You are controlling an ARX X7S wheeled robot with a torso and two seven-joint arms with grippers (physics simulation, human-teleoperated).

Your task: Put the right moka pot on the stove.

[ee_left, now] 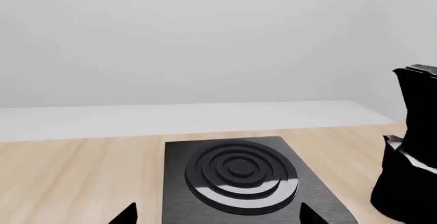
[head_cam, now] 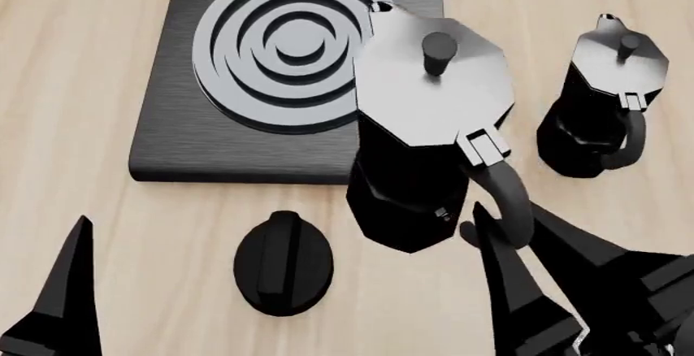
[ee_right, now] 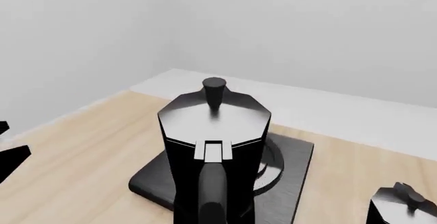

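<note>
The right moka pot (head_cam: 434, 128), black and faceted with a knobbed lid, hangs lifted above the table, overlapping the stove's (head_cam: 174, 145) right edge. My right gripper (head_cam: 508, 224) is shut on its curved handle (ee_right: 213, 188) from the front right. The stove (ee_right: 295, 155) is a dark slab with silver concentric burner rings (ee_left: 239, 170), and nothing rests on it. In the left wrist view the pot (ee_left: 413, 147) shows at the frame's edge. My left gripper (ee_left: 218, 216) is open and empty, low in front of the stove (ee_left: 176, 193); one of its fingers (head_cam: 67, 291) shows in the head view.
A second, identical moka pot (head_cam: 602, 104) stands on the wooden table to the right of the stove, also seen as the small pot (ee_right: 401, 206) in the right wrist view. A black oval knob (head_cam: 284, 262) lies on the table in front of the stove. A white wall rises behind the table.
</note>
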